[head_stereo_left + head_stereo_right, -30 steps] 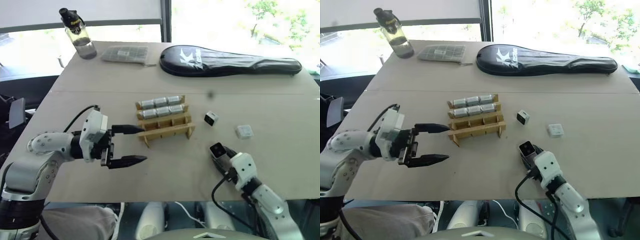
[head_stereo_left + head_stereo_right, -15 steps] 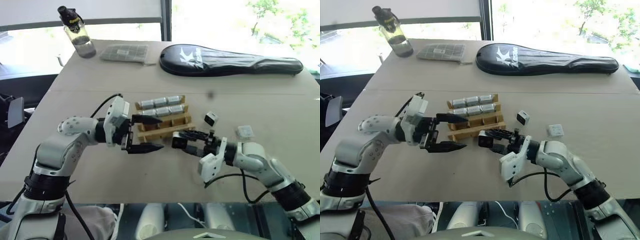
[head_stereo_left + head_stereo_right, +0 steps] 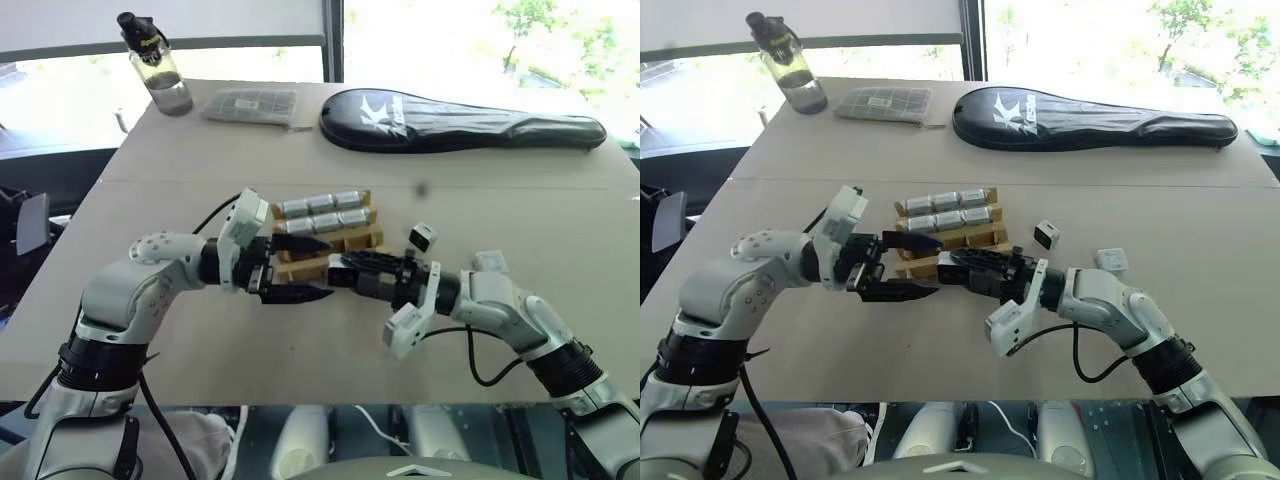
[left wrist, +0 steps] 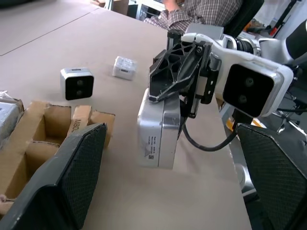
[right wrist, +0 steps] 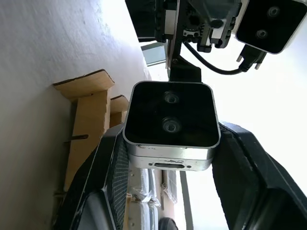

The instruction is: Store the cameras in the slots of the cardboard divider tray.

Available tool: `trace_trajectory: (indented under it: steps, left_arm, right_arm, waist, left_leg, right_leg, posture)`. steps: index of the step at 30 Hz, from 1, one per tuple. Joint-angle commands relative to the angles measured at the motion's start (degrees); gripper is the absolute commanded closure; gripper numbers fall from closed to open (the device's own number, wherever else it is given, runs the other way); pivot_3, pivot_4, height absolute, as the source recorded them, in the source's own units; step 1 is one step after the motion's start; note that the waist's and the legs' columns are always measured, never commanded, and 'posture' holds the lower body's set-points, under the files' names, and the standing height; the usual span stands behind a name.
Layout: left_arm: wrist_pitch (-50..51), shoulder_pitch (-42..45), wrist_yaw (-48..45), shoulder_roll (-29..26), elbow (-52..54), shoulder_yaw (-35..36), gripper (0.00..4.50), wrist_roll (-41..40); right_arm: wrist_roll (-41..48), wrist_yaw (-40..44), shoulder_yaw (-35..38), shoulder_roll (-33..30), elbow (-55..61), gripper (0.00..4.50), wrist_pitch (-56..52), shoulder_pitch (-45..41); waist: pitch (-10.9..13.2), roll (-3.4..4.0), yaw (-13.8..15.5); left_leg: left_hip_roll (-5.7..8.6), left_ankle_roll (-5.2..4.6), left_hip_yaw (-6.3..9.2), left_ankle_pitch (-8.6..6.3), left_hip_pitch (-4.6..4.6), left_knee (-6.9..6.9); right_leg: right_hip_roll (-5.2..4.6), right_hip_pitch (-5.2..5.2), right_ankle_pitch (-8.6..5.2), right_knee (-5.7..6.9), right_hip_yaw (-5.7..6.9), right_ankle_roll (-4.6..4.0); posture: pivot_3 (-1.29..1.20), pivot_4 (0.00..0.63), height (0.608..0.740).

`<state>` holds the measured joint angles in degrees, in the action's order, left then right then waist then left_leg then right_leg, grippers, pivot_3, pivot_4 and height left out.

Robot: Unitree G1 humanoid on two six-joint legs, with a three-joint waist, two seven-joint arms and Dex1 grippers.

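Right gripper pinches a camera just in front of the tray, level, facing the left gripper, whose fingers are spread wide around it. Looks like a handover. Risk: smooth metal body slips if right lets go before left clamps, or it clips the tray's thin cardboard strips. Far two rows are filled; near row is empty. Two more cameras sit right of the tray.

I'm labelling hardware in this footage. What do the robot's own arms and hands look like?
Both arms are light silver-grey rounded segments with black joint bands and a loose black cable. Each wrist carries a white boxy camera block. The left hand and right hand each have two black tapering fingers; the pads are finely textured.
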<state>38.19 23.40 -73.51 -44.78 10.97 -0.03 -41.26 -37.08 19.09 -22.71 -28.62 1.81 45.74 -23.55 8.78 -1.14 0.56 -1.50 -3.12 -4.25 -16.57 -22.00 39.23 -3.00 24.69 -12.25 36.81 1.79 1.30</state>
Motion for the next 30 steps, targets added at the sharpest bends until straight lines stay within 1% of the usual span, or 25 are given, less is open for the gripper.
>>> trace_trajectory:
  steps: [1,2,3,11,18,21,24,25,27,29,30]
  left_arm:
    - [0.17,1.82,-0.6,-0.04,-0.41,1.15,0.54,-0.87]
    - [0.35,2.06,-0.74,-0.06,-0.57,0.91,0.78,-0.81]
    - [0.33,2.24,-0.95,-0.07,-0.6,0.55,1.21,-0.62]
    - [0.17,2.91,-1.3,0.15,-0.65,-0.88,1.21,0.71]
    - [0.62,4.03,-1.39,0.46,-0.96,-0.55,1.21,0.33]
    - [0.86,4.57,-1.48,0.74,-1.47,-0.36,2.03,0.1]
    - [0.98,4.82,-1.72,0.93,-1.58,-0.47,3.42,0.16]
    - [1.05,4.87,-1.77,1.0,-1.58,-0.49,3.74,0.14]
    - [0.86,4.64,-2.09,0.84,-1.4,-0.75,3.75,0.37]
    - [0.66,4.37,-2.33,0.7,-1.27,-0.97,3.75,0.73]
    - [0.63,4.33,-2.33,0.73,-1.28,-0.99,3.75,0.87]
  right_arm:
    - [-0.35,-1.61,1.04,0.69,2.82,2.62,0.59,-1.21]
    - [-0.46,-1.68,0.94,0.95,2.98,2.62,0.44,-1.36]
    - [-0.52,-1.66,0.78,1.26,3.17,2.62,0.23,-1.47]
    - [-0.99,-1.65,0.8,2.74,3.51,2.62,-0.74,-2.24]
    - [-1.14,-1.59,0.66,3.05,3.45,2.62,-0.93,-2.27]
    - [-1.19,-1.51,0.57,2.99,3.22,2.62,-0.88,-2.29]
    - [-0.95,-1.13,0.31,2.98,3.19,2.62,-1.01,-2.14]
    - [-0.82,-1.0,0.23,2.94,3.17,2.62,-1.1,-2.12]
    - [-0.52,-0.53,0.33,2.88,3.56,2.62,-1.94,-1.98]
    - [0.19,0.12,0.6,2.8,4.21,1.6,-3.08,-1.65]
    - [0.68,0.41,0.68,2.77,4.4,1.26,-3.54,-1.39]
  waist:
    - [0.0,0.0,-0.1]
    - [0.0,0.0,-0.11]
    - [0.0,0.0,-0.14]
    - [0.0,0.0,-0.54]
    - [0.0,0.0,-1.1]
    - [0.0,0.0,-1.22]
    - [0.01,-0.01,-1.21]
    - [0.01,-0.01,-1.21]
    - [0.01,-0.01,-1.23]
    - [0.01,-0.01,-1.24]
    - [0.0,-0.01,-1.24]
  left_leg:
    - [0.0,0.0,-0.01,0.0,-0.01,0.0]
    - [0.0,0.0,-0.01,0.0,-0.01,0.0]
    - [0.0,0.0,-0.02,0.0,0.0,0.0]
    - [0.01,0.0,-0.02,0.0,-0.01,0.0]
    - [0.0,0.0,0.0,0.0,-0.01,0.0]
    - [0.01,0.0,-0.02,0.0,0.0,0.0]
    - [0.01,0.0,-0.02,0.0,0.0,0.0]
    - [0.0,0.0,0.01,0.0,-0.01,0.0]
    - [0.0,0.0,-0.01,0.0,0.01,0.0]
    - [0.01,0.0,-0.02,0.0,0.0,0.0]
    - [0.01,0.0,-0.02,0.0,0.01,0.0]
  right_leg:
    - [0.0,0.0,0.0,-0.01,-0.02,0.0]
    - [0.0,0.0,0.0,-0.01,-0.02,0.0]
    - [0.0,0.0,0.0,-0.01,-0.02,0.0]
    - [-0.01,0.0,0.0,0.0,-0.02,0.0]
    - [-0.01,0.0,0.01,0.0,-0.01,0.0]
    - [-0.01,0.0,0.01,0.0,-0.04,0.0]
    - [-0.01,0.0,0.01,0.0,-0.04,0.01]
    - [-0.01,0.0,0.01,0.0,-0.02,0.0]
    - [-0.01,0.0,0.01,0.0,-0.04,0.0]
    - [-0.01,0.0,0.01,0.0,-0.04,0.0]
    - [-0.01,0.0,0.01,0.0,-0.05,0.0]
  posture:
    - [0.0,0.15,0.74]
    - [0.0,0.15,0.74]
    - [0.0,0.15,0.74]
    - [0.0,0.15,0.74]
    - [0.0,0.15,0.74]
    - [0.0,0.15,0.74]
    - [0.0,0.15,0.74]
    - [0.0,0.15,0.74]
    - [0.0,0.15,0.74]
    - [0.0,0.15,0.74]
    - [0.0,0.15,0.74]
